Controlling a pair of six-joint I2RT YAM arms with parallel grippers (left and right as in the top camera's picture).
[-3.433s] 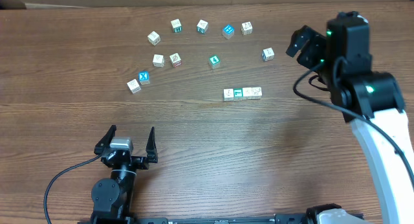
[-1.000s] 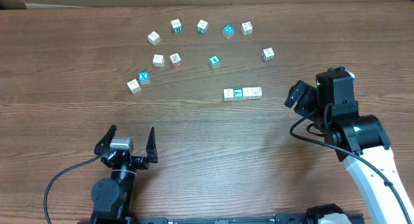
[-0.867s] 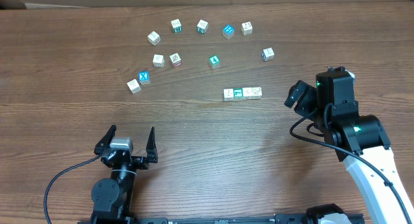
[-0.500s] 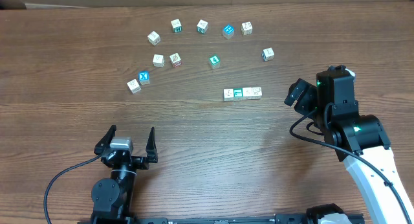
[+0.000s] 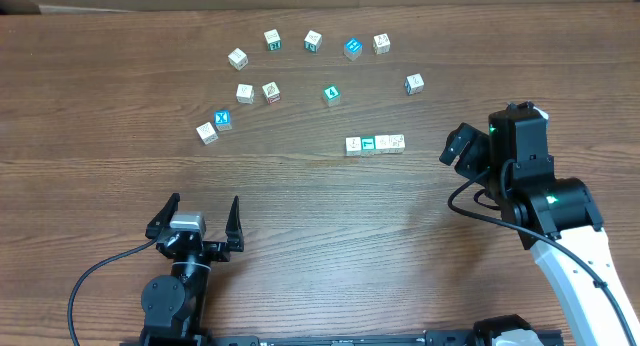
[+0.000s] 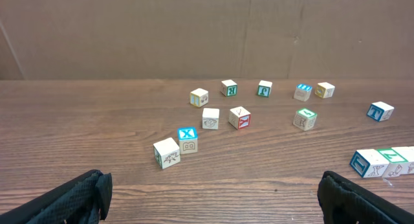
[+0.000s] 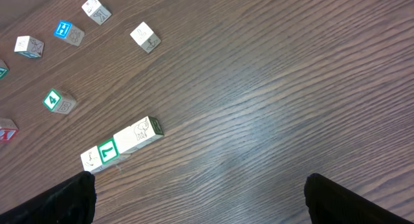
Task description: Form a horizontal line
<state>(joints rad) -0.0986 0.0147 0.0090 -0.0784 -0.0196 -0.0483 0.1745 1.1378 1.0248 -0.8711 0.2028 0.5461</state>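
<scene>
Beside horizontal line (image 5: pixel 375 144), right end effector (image 5: pixel 456 146) (closer)

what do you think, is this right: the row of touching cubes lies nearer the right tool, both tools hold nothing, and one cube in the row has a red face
Only the colour is wrong: that cube in the row has a teal-green face, not red, as the overhead view shows. The row lies nearer the right tool than the left tool, and both hold nothing.

The horizontal line (image 5: pixel 375 144) holds four cubes; eleven loose cubes (image 5: pixel 271 90) lie scattered.
</scene>
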